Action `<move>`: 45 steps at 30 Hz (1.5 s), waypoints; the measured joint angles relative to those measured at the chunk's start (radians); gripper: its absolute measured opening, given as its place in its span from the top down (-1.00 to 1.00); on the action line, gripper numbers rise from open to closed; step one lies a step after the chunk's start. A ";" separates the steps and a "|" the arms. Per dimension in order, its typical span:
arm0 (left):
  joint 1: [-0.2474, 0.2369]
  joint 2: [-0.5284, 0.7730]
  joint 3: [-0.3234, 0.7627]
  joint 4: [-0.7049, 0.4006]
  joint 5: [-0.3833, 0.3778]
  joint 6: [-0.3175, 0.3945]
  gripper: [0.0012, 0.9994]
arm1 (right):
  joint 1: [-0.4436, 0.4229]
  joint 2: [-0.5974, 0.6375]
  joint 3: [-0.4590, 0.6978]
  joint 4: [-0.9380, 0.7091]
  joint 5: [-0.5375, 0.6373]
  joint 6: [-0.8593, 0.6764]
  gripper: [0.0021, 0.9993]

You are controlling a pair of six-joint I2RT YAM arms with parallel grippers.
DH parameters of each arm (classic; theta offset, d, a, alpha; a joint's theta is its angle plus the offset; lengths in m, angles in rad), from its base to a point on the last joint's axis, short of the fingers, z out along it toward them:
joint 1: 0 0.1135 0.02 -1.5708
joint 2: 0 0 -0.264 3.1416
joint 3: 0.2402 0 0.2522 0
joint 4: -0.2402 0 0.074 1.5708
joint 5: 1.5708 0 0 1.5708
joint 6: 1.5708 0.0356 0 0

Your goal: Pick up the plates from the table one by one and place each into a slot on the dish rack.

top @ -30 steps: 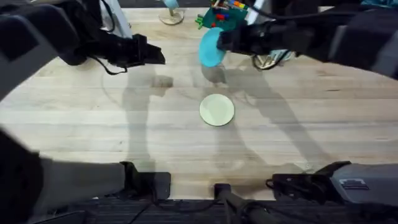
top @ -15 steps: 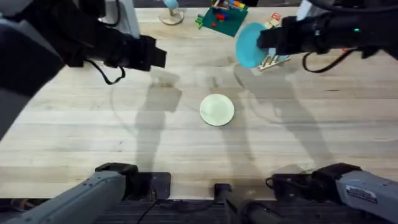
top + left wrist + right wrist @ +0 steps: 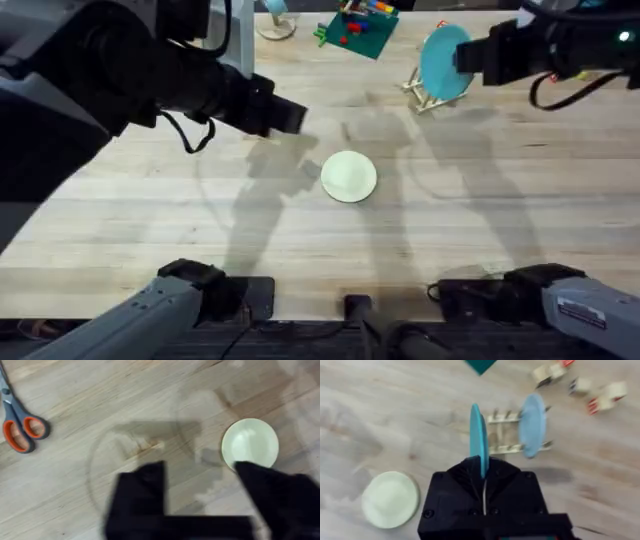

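Right tool [image 3: 483, 471], black, is pinching the turquoise-blue plate [image 3: 443, 60] by its edge, holding the plate upright above the dish rack [image 3: 428, 92] at the far right of the surface [image 3: 150, 230]. From the right wrist camera, the turquoise plate [image 3: 478, 440] stands on edge over the wooden rack [image 3: 502, 435], just beside a paler sky-blue plate [image 3: 532, 425] already standing among the pegs. The cream-yellow plate [image 3: 349, 177] lies flat near the middle of the surface, well apart from the rack. Left tool [image 3: 200, 485] hovers over the surface with its black fingers spread apart, high up and to the left of the cream-yellow plate. Orange-handled scissors [image 3: 17, 422] lie well apart on the wood. A green toy-brick baseplate [image 3: 357, 28] sits at the far edge.
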 joint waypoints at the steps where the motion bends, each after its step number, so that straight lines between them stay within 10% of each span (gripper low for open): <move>1: 0.000 0.000 0.000 0.000 -0.004 -0.001 -0.77 | 0.000 0.000 0.014 -0.005 0.021 -0.019 0.94; 19: 0.000 0.000 0.000 0.000 -0.013 -0.005 -0.99 | -0.059 0.100 0.299 -0.163 0.175 -0.174 0.95; 45: 0.000 0.000 0.000 -0.026 -0.013 -0.005 -0.99 | -0.067 0.263 0.318 -0.191 0.117 -0.195 0.95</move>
